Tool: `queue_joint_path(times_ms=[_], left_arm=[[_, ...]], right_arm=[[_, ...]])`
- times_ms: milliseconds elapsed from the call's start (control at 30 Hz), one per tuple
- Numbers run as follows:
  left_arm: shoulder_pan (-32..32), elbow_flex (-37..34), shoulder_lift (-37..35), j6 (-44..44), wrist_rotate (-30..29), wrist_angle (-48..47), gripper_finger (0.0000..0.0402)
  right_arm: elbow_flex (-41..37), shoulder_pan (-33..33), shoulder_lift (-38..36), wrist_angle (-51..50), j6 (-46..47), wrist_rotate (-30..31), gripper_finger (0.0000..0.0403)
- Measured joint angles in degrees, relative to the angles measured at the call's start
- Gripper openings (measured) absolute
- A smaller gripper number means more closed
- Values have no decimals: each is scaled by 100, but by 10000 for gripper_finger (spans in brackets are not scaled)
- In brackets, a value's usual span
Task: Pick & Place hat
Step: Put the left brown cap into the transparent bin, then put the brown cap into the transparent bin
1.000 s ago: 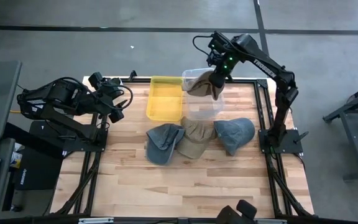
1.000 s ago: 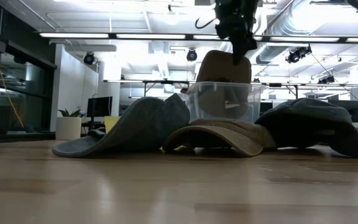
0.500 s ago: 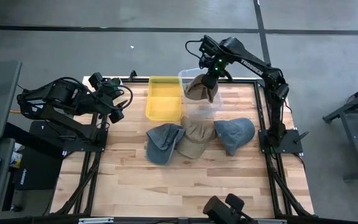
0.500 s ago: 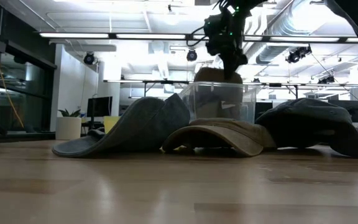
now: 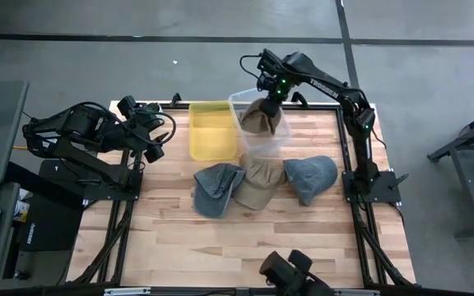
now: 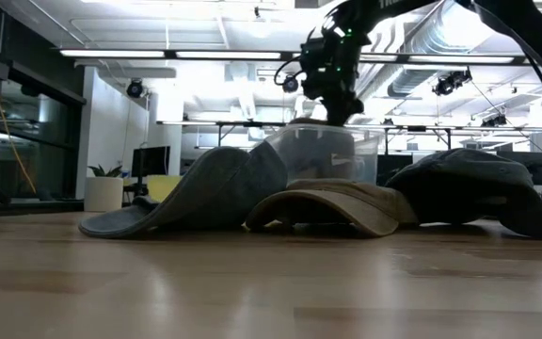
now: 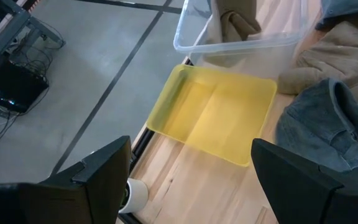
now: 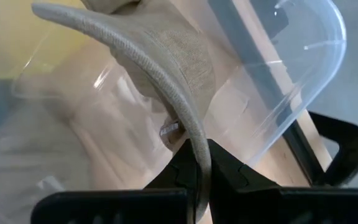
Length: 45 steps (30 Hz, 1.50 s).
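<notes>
My right gripper [image 5: 271, 89] is shut on a tan hat [image 5: 262, 122] that hangs down into the clear plastic bin [image 5: 245, 148] at the table's far side. In the low view the hat [image 6: 320, 122] shows just over the bin's rim. Three more hats lie on the table in front of the bin: a grey-blue one [image 5: 218, 189], a tan one [image 5: 257, 181] and a blue one [image 5: 311, 177]. My left gripper [image 5: 156, 141] waits open high over the table's far left part, its fingers wide apart in its wrist view [image 7: 191, 180]. My right gripper pinches a curved, stitched edge of the tan hat [image 8: 194, 146] between its two fingers. The fingers come from above, pointing steeply down. The hat hangs below them inside the bin; whether it rests on the bin's floor cannot be told.
A yellow tray [image 5: 212, 130] lies against the bin's left side. The three loose hats crowd the table's middle, and the bare wooden near half [image 5: 253, 247] is free room. Black frame rails run along the table's sides.
My right gripper has gone down and toward the table's left, still shut, lowering the tan hat from above the rim into the clear bin. The bin has slid a little toward the left, and the yellow tray beside it has shifted with it.
</notes>
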Motion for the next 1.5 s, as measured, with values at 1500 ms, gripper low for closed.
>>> queue_joint_path(times_ms=[1500], left_arm=[[2,0,-2,-4,260,0,309]], right_arm=[[0,84,-688,520,168,-83,114]])
